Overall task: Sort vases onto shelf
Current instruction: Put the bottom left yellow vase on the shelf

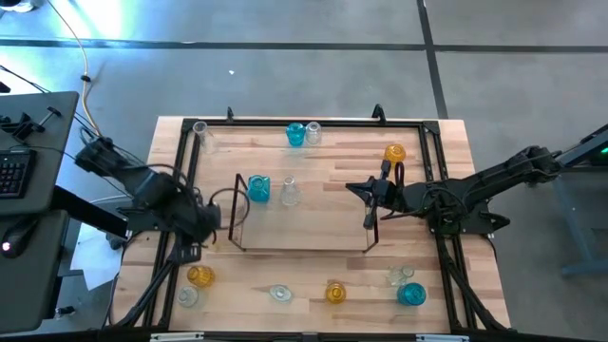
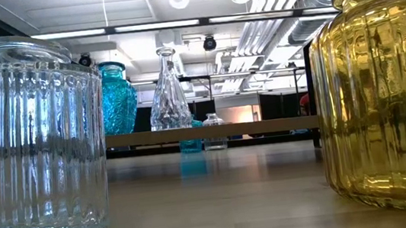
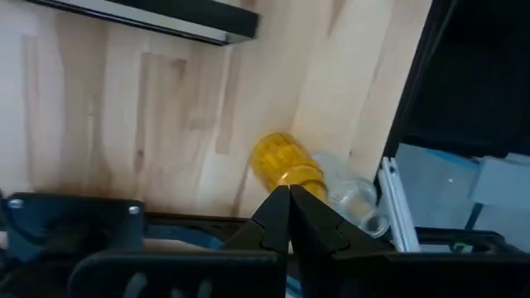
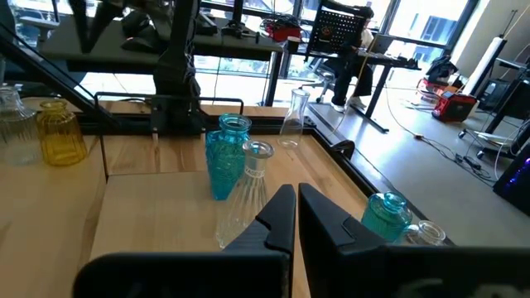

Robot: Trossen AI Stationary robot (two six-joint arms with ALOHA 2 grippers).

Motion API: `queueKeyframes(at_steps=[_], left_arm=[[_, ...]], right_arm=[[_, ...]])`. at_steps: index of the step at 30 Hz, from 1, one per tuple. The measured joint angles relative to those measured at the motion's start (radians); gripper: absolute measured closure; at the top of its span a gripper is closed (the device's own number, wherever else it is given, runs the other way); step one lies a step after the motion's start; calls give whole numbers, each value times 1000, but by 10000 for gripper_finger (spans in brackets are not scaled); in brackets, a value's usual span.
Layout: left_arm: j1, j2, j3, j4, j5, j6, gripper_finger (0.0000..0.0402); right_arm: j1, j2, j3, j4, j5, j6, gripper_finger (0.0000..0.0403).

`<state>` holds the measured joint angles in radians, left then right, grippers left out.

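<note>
- Both jaws were together and held nothing: the left gripper [image 3: 289, 217] showed its fingers pressed tip to tip in the left wrist view, and the right gripper [image 4: 296, 217] likewise in the right wrist view.
- Left gripper [image 1: 211, 225] sat just outside the shelf's left end piece, high over the bench [image 1: 323, 271].
- Right gripper [image 1: 369, 195] hung at the shelf's right end, its arm reaching in from the bench's right side.
- Shelf [image 1: 304, 223] stood mid-bench and carried two vases on its left part: a blue vase [image 1: 258, 188] and, just beside it, a clear tapered vase [image 1: 290, 193].
- Right wrist view looked across the shelf at these two, blue vase [image 4: 226, 157] behind clear tapered vase [image 4: 245, 194].
- Far edge of bench: a clear vase [image 1: 200, 129] at the left corner, a second blue vase [image 1: 295, 134] touching a small clear vase [image 1: 313, 132] near the middle.
- An amber vase [image 1: 395, 153] stood near the shelf's right end, beside the right arm.
- Near edge, left: a yellow vase [image 1: 199, 276] with a clear one [image 1: 188, 296] just beside it; the left wrist view showed this pair, yellow vase [image 3: 281, 162] ahead of the fingertips.
- Near edge, onward to the right: a clear vase [image 1: 278, 294], an amber vase [image 1: 334, 292], then a clear vase [image 1: 400, 276] beside a blue vase [image 1: 411, 294].
</note>
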<state>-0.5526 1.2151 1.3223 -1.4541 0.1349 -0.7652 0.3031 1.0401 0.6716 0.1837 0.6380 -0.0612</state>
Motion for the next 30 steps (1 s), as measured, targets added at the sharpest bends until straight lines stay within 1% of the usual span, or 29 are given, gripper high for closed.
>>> queueKeyframes(at_steps=[6, 13, 16, 20, 26, 30], left_arm=[[-75, 50, 0, 34, 0, -99, 394], [-196, 81, -5, 29, 6, -259, 356], [-247, 82, -52, 36, 7, -318, 341], [-293, 73, -125, 81, 13, -342, 335], [-303, 13, -231, 188, 24, -372, 335], [-297, -24, -304, 203, 53, -388, 333]], right_arm=[[0, 0, 0, -11, 0, 0, 403], [0, 0, 0, -15, -18, 19, 403], [0, 0, 0, -15, -22, 31, 403], [0, 0, 0, -15, -25, 35, 403], [0, 0, 0, -14, -26, 38, 403], [0, 0, 0, -14, -26, 38, 403]])
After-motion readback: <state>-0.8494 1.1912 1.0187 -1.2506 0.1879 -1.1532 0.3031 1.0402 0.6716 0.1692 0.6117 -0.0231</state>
